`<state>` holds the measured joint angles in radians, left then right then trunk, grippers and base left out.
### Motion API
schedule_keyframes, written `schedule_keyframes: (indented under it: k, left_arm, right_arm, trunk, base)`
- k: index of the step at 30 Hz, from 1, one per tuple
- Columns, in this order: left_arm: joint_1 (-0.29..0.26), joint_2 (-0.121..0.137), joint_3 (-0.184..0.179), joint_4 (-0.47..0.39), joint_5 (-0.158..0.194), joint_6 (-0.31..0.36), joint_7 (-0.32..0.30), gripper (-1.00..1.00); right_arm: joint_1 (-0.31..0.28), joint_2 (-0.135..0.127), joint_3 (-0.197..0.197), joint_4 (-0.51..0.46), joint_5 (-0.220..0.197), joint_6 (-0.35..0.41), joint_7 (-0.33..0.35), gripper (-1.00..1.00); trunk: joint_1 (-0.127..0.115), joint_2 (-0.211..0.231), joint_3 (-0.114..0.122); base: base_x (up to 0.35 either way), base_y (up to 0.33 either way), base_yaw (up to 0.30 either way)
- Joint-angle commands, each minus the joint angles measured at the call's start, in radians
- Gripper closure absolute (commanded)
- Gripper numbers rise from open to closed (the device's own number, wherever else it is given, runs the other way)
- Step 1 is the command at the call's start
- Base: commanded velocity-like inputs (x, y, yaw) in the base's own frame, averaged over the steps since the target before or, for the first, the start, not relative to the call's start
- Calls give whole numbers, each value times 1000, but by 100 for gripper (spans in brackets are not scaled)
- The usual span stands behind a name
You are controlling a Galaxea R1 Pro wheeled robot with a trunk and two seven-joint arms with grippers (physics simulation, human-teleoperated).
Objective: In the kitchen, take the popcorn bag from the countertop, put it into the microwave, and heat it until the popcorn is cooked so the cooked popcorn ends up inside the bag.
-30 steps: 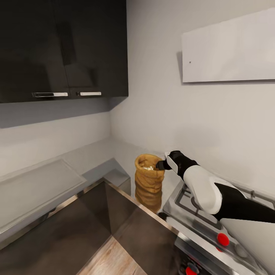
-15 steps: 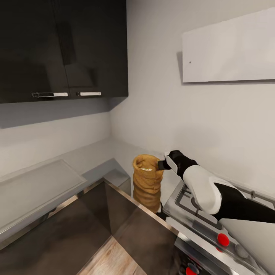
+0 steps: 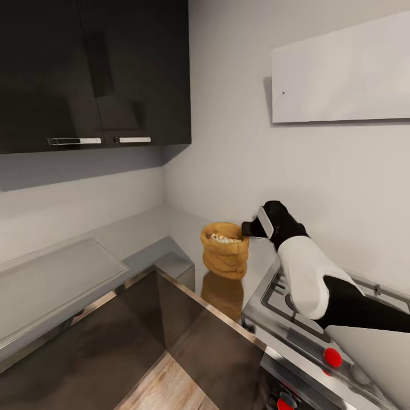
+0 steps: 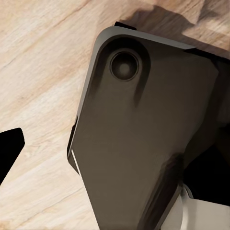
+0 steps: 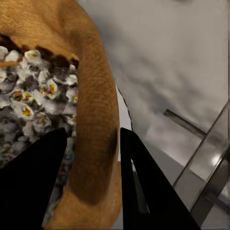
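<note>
The popcorn bag (image 3: 225,256) is looking like a short, fat sack of tan-brown paper. Its skin is looking rough and wrinkly, with soft folds going round it, and its top edge is rolled over into a thick rim. Inside, the popcorn (image 3: 223,238) is showing as a heap of small white puffy bits with tiny yellow middles, filling the sack close to the rim.

The bag is hanging in the air, up above the shiny grey countertop (image 3: 171,263) in the corner, just beside the gas hob (image 3: 319,327) with its black grates and red knobs. A brown mirror picture of the bag is shining on the glossy grey countertop below it.

The right arm is reaching in from the right side, over the hob. It is smooth, white and black, and bending at the wrist toward the bag. The right gripper (image 5: 88,179) is pinching the bag's rolled rim, one black finger (image 5: 33,184) sitting inside against the popcorn and the other outside the paper.

The left wrist view is showing a dark smooth robot part (image 4: 143,143) over a pale wooden floor (image 4: 38,72). I cannot tell how far the left claw is open.
</note>
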<state>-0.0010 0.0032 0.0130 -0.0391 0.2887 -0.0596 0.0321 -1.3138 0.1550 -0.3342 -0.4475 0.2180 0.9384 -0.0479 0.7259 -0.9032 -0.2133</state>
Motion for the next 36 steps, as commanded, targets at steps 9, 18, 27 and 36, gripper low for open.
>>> schedule_keyframes:
  k: [9, 18, 27, 36]
  left_arm:
    - [0, -1, 2, -1, 3, -2, 2, -100]
    - [0, -3, 2, -1, -2, -3, 1, -100]
    - [0, -5, 4, -1, 1, -3, 8, -100]
    - [0, -5, 4, -1, 1, -3, 8, -100]
  right_arm:
    - [-1, -1, -10, -31, -23, 69, -4, 100]
    - [-1, -5, -10, -53, -48, 81, 32, 100]
    - [-1, -6, -5, -100, -49, 77, 74, 100]
    - [-1, -15, -2, -100, -48, 76, 151, 100]
  trunk:
    - [0, -1, -1]
    - [0, -1, -1]
    - [0, -1, -1]
    - [0, -1, -1]
  base:
    - [0, 0, 0]
    - [-68, 0, 0]
    - [-337, 0, 0]
    - [-345, 0, 0]
